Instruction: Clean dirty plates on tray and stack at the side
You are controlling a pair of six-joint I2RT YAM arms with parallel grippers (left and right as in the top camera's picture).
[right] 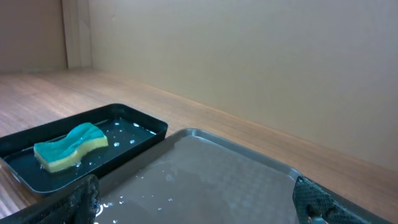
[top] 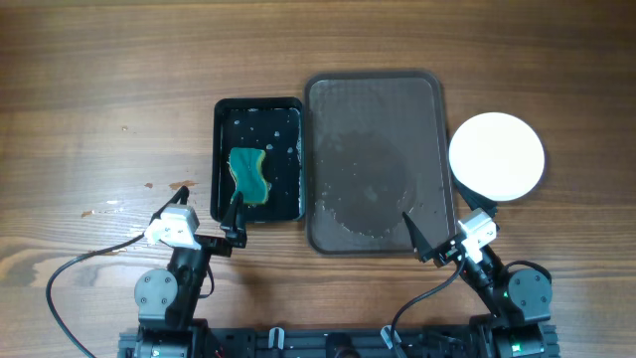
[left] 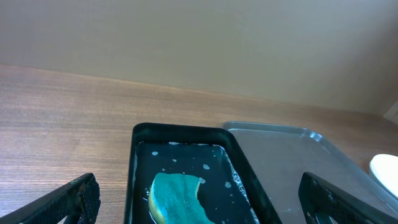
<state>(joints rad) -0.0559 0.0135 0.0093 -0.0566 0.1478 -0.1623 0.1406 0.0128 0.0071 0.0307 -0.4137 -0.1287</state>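
Far left of the overhead view: bare brown wooden tabletop (top: 89, 109) with a few small reddish specks (top: 149, 185).

Left gripper (left: 199, 183) sits at the lower left edge of the small glossy black rectangular tray (top: 221, 149). We see its jaws spread wide, with nothing between them. Its fingers (left: 71, 199) show at the bottom corners of the left wrist view.

The black tray is wet, with droplets on its floor. A wavy teal sponge with a yellow underside (top: 248, 177) lies flat in its lower left part.

Directly right, with the rims just beside each other, is the large dark brown-grey rectangular tray with rounded corners and a raised rim (top: 374, 85). Its matte surface shows wet streaks and droplets towards the lower centre.

Right gripper (right: 196, 186) is over that tray's lower right corner, also wide open and holding nothing.

Right of frame: the round white plates (top: 497, 156) rest on the tabletop, off the tray and just beside its right rim. The top face is plain white. We can't tell from above how many are stacked.
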